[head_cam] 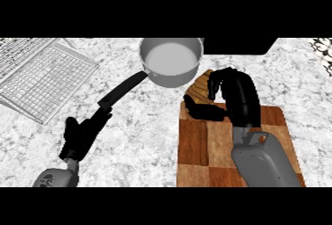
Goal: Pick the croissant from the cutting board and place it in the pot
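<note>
Right hand [228, 94] was curled around the croissant [200, 86], thumb at the 8 o'clock side and fingers wrapped over the top. Croissant partly hidden by the hand; a large tan-brown part showed at the hand's 10 o'clock edge. It sat at the far end of the cutting board [194, 145], overhanging the board's 12 o'clock edge, whether lifted or touching the board I couldn't tell. Right forearm came in from 6 o'clock, lying across the board.

Pot [171, 61] stood on the tabletop [136, 132] at about 11 o'clock from the right hand, near but apart from the croissant; interior looked pale grey. Its black handle ran toward 7 o'clock.

Left hand [81, 134] sat at the end of that handle, at roughly 8 o'clock from the pot, fingers relaxed and pointing up toward the handle tip, grasping nothing that I could see. Touching the handle or just short of it: couldn't tell.

Wire rack [39, 79] lay at 10 o'clock on the tabletop, well apart from both hands. Dark box [240, 45] at 12 o'clock, just beside the pot.
</note>
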Available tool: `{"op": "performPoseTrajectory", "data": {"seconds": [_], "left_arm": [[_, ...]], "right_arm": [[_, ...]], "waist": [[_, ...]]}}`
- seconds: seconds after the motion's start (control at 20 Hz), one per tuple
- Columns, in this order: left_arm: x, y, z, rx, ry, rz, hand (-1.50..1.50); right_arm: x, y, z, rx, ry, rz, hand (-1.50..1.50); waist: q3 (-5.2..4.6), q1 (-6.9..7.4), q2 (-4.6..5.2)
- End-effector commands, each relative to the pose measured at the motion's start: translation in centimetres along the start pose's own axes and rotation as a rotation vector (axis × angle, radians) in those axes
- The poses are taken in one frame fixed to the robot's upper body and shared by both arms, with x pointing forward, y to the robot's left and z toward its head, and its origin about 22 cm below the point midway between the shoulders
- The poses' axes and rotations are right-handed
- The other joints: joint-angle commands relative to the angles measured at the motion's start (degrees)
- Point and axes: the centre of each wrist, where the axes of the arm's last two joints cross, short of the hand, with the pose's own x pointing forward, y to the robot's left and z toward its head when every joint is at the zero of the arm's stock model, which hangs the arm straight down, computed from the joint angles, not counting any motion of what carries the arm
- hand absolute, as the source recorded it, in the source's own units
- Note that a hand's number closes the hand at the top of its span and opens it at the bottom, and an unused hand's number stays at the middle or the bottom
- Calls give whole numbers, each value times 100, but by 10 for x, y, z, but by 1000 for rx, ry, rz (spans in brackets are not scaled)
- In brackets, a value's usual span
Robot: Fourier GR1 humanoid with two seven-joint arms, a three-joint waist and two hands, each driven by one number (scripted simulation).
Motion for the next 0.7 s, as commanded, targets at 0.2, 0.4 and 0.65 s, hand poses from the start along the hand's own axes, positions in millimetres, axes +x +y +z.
{"op": "performPoseTrajectory", "data": {"seconds": [0.2,0.4,0.65], "left_arm": [[-14,-14,5,0,15,0,0],[11,2,-5,-9,-23,-20,0],[12,-13,-13,-19,-22,-13,0]], "right_arm": [[60,20,-68,117,42,146,150],[63,49,-85,158,56,245,150],[71,69,-104,183,69,452,150]], "waist": [[2,78,20],[3,108,30],[-2,192,63]]}}
